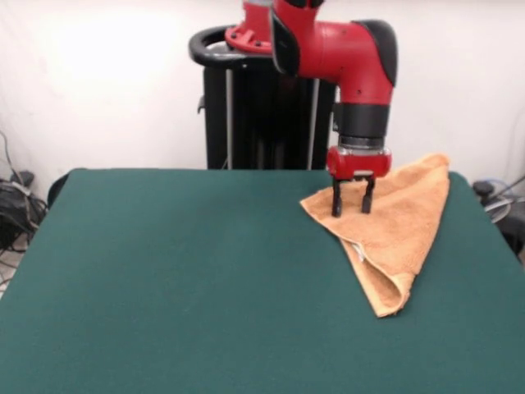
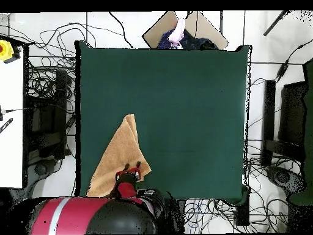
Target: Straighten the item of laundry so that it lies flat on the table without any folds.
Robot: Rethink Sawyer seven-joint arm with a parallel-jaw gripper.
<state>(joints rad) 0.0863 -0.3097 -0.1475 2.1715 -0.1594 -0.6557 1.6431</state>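
The tool [image 1: 353,199] is seen with its two dark fingers [image 1: 336,200] spread apart, pointing down over the towel [image 1: 402,226]. The fingertips are placed at the towel's edge nearest the arm, and nothing is gripped between them; whether the tips press into the cloth or stop just above it cannot be told. In the overhead view the tool [image 2: 132,169] is found at the same edge, partly covered by the red arm [image 1: 344,49].

The towel [image 2: 117,158] is laid on the green tabletop [image 1: 189,279], folded over into a rough triangle, with one point directed toward the tabletop's middle. It is kept near the corner of the tabletop [image 2: 183,92] beside the robot. A folded, doubled edge is seen along its lower side in the front view, and a small pale strip [image 1: 358,249] is glimpsed there, too small to be made out. The towel's far corner is cut close by the tabletop's edge. At the far edge of the overhead view, an open cardboard box with clothes in it is shown.
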